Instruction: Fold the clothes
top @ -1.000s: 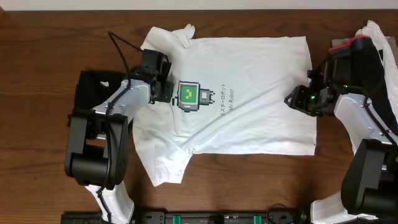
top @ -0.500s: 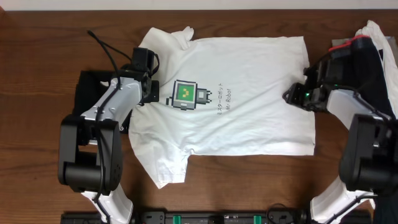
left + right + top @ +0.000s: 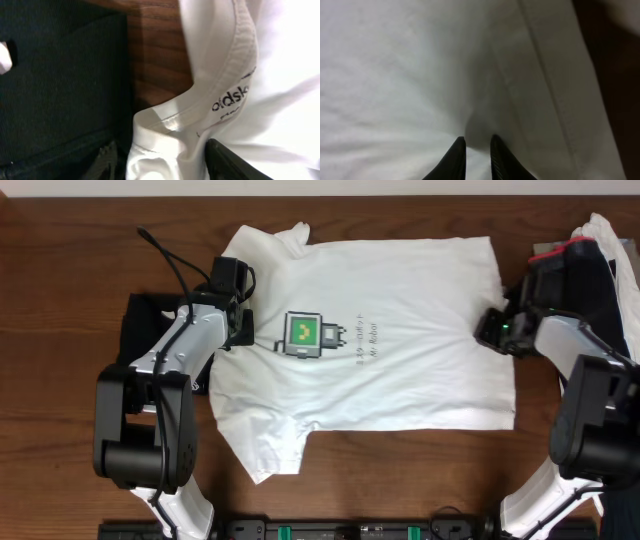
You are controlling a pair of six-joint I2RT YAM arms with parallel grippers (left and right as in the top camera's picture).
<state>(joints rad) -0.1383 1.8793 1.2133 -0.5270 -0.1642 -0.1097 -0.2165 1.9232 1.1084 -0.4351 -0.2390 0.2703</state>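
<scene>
The white T-shirt (image 3: pixel 400 370) lies spread flat on the wooden table, green robot print (image 3: pixel 305 335) up, collar to the left and hem to the right. My left gripper (image 3: pixel 238 328) sits at the collar. In the left wrist view its jaws (image 3: pixel 160 167) stand wide apart, with the loose collar band (image 3: pixel 240 60) bunched between them. At the hem on the right is my right gripper (image 3: pixel 490 330). Its narrow fingers (image 3: pixel 476 150) pinch a small raised fold of the white cloth, beside the stitched hem (image 3: pixel 555 100).
A black garment (image 3: pixel 140 330) lies under my left arm at the table's left, and shows dark (image 3: pixel 55 75) beside the collar. A white and black pile of clothes (image 3: pixel 600 240) sits at the far right. A power strip (image 3: pixel 300 530) runs along the front edge.
My left gripper has opened and let go of the collar. My right gripper has closed on the hem and drawn it right; the shirt and print have shifted slightly right.
</scene>
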